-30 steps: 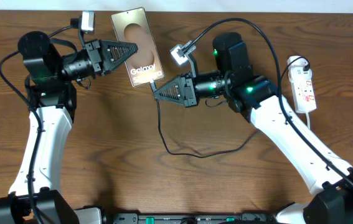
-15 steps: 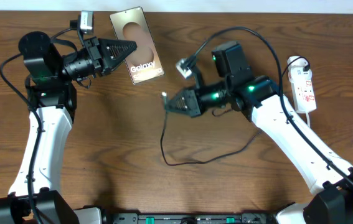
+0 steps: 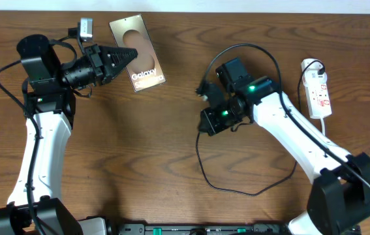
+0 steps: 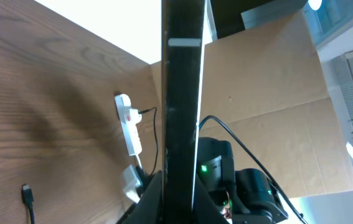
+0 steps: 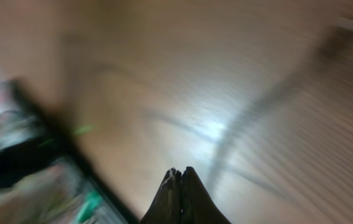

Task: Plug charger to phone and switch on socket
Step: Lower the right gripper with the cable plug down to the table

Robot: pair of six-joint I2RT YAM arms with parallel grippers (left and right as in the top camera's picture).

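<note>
Left gripper (image 3: 132, 56) clamps the phone (image 3: 147, 69) by 1 edge, likely steadying it for plugging. Right of the phone, right gripper (image 5: 179, 175) looks closed; whether it pinches the charger (image 4: 27, 194) is unclear.

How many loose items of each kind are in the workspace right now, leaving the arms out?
Phone: 1
Charger cable: 1
Power strip: 1
Total: 3
</note>
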